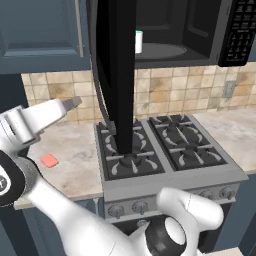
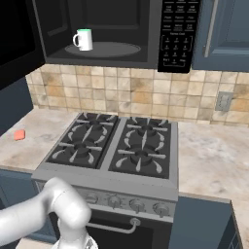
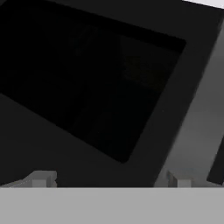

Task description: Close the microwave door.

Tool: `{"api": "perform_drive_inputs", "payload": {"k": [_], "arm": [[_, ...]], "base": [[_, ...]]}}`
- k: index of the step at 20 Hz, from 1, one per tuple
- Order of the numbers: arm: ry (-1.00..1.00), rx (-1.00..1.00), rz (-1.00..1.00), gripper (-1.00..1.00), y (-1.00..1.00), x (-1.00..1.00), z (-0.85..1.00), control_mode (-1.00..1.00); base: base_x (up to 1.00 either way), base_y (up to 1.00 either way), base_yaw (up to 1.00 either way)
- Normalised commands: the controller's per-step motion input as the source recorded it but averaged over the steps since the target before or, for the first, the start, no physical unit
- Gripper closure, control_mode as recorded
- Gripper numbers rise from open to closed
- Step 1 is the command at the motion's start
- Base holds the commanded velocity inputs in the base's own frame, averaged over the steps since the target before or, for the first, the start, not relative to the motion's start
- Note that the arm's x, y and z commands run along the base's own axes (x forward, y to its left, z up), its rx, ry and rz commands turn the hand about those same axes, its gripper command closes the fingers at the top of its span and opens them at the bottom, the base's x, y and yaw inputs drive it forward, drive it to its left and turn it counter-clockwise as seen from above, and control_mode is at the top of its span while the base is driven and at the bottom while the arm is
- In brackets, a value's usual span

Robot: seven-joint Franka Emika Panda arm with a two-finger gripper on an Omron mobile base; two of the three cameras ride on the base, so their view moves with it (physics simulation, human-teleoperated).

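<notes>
Microwave door (image 1: 117,75) swung wide open, edge-on over the stove's (image 2: 116,146) left burners, curved handle on its left face. Microwave (image 2: 107,34) mounted above the stove, cavity exposed, white mug (image 2: 83,40) on the turntable, keypad strip (image 2: 177,34) at right. Gripper (image 3: 109,180) spread apart, 2 fingertips (image 3: 41,178) close against the door's glossy dark panel (image 3: 87,87), grasping nothing. Small red item (image 1: 49,160) on the left counter (image 1: 75,160).
</notes>
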Motion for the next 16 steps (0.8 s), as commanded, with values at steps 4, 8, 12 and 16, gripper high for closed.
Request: {"api": "perform_drive_inputs", "payload": {"k": [4,8,12,16], "arm": [[0.07,0.03,0.0,-1.0,0.01,0.64,-0.24,-1.0],[0.0,0.03,0.01,-1.0,-0.06,0.01,0.25,-1.0],[0.0,0.13,0.07,-1.0,-0.47,-0.27,0.57,-1.0],[0.0,0.21,0.13,-1.0,-0.87,-0.23,0.3,-1.0]], "base": [[0.0,0.0,0.0],[0.0,0.0,0.0],[0.0,0.0,0.0],[0.0,0.0,0.0]]}}
